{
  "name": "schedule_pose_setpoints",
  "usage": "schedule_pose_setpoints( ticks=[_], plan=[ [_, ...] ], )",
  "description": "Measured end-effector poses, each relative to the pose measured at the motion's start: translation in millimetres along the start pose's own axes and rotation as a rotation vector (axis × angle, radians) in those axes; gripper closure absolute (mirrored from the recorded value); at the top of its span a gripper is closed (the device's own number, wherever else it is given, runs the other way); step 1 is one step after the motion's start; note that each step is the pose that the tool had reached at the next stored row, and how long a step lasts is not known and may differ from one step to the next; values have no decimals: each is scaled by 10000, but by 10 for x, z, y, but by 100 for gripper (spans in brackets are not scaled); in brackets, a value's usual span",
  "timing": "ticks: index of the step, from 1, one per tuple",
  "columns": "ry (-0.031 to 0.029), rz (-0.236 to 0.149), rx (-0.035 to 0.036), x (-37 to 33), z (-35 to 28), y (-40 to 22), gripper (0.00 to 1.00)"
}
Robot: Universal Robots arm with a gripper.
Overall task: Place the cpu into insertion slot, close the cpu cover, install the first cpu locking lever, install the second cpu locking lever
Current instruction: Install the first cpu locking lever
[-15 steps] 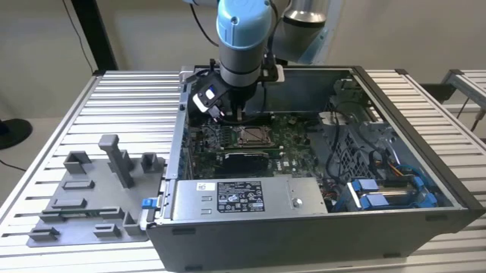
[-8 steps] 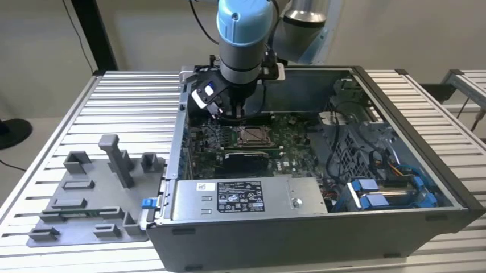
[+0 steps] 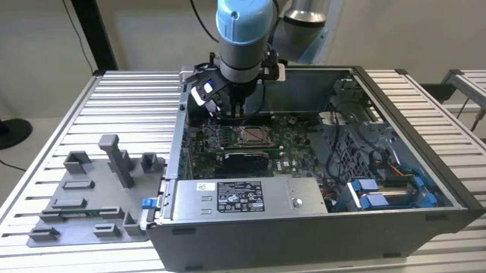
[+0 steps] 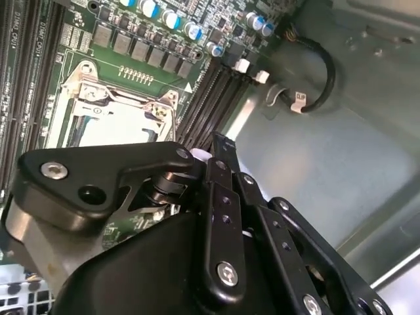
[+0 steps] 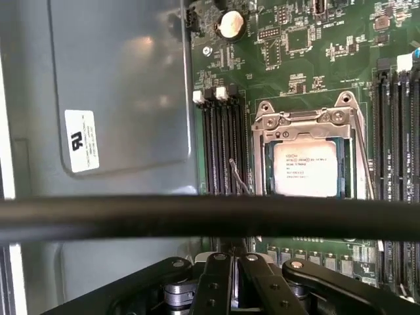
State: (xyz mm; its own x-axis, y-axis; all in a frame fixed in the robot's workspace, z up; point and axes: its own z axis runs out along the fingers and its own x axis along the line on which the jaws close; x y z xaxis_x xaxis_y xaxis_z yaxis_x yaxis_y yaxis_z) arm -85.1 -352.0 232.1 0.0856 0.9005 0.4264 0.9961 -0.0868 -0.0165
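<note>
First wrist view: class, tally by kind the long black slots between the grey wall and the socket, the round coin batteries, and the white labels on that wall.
Long black slots: 4
Coin batteries: 1
White labels: 1
Total: 6

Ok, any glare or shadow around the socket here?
First wrist view: the silvery-tan square chip shows no glare, soft glare on the grey metal case wall, a black cable crosses the foreground. Second wrist view: the silvery metal cover frame washes out to near white. Exterior view: even light, the green circuit board dimmer than the ribbed metal table.
</note>
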Motion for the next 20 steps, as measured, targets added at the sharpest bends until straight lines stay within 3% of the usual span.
schedule_pose_setpoints(
  ticks=[1,2,7,9,10,11,14,15,18,20],
  plan=[
    [23,-9,3,0,0,-1,100],
    [30,-136,60,1,0,0,100],
    [22,-950,437,4,-9,-1,100],
    [18,-1279,531,4,-9,-1,100],
    [14,-1422,536,2,-12,-2,100],
    [14,-1537,473,1,-12,-2,100],
    [-12,-1930,64,0,-12,-1,100],
    [-9,-2094,-9,0,-12,-1,100],
    [6,-2620,127,0,-11,-1,100],
    [17,-2964,254,0,-11,-1,100]
  ],
)
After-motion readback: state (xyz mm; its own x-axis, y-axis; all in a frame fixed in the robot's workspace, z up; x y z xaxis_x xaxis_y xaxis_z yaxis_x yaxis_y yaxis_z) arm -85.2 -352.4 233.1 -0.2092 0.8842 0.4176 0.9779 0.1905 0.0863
